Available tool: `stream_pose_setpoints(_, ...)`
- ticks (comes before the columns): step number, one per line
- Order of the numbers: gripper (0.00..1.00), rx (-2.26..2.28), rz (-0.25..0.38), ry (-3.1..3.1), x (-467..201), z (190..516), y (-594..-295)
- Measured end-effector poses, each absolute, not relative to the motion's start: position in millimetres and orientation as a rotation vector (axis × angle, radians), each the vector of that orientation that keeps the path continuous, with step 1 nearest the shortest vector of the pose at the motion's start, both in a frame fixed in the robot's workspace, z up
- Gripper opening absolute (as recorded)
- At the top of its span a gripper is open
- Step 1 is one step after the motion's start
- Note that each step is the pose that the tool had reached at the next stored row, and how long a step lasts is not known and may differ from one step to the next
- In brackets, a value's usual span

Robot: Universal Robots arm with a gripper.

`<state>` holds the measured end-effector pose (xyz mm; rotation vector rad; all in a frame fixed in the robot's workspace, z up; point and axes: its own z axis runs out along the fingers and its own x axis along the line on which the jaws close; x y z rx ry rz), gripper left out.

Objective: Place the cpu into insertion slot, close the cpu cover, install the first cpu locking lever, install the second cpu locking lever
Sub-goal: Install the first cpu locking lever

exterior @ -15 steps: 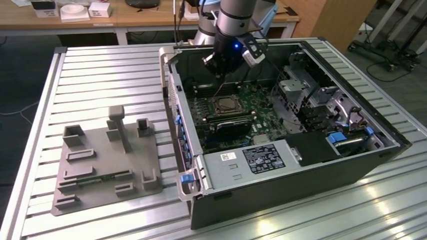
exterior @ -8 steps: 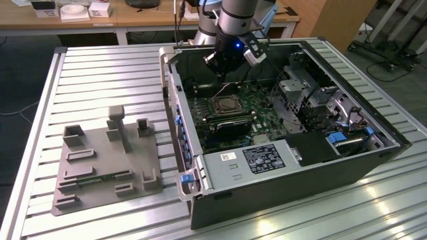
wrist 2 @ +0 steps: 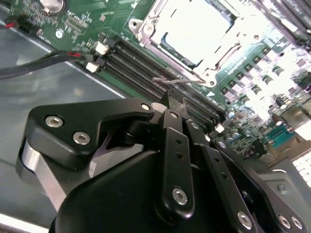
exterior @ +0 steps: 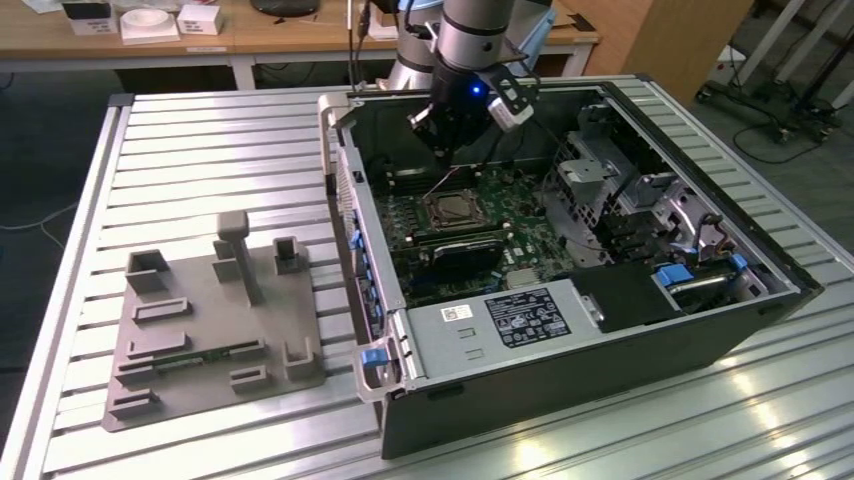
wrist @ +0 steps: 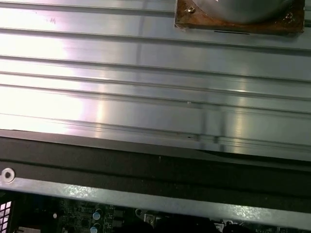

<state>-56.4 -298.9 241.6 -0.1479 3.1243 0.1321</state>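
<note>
Gripper [wrist 2: 173, 103]: jaws closed, empty, tip near locking lever [wrist 2: 170, 81] beside cpu cover [wrist 2: 146, 29]. Likely hazard: tip slips off thin lever and scrapes memory slots [wrist 2: 141, 73].

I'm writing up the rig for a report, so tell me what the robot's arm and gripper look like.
The arm is a silvery-grey rounded tube; a small blue light glows at its wrist, beside a pale grey box. The gripper is matte black, built of jointed bars dotted with silver screw heads.
</note>
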Motion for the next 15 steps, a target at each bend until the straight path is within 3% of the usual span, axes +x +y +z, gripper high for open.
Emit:
stream_pose_setpoints(5,0.10,-0.097,0.089,3.128,-56.4,241.5,-298.9)
stream_pose_setpoints(15,0.10,-0.050,0.084,3.128,-54.9,235.0,-298.9)
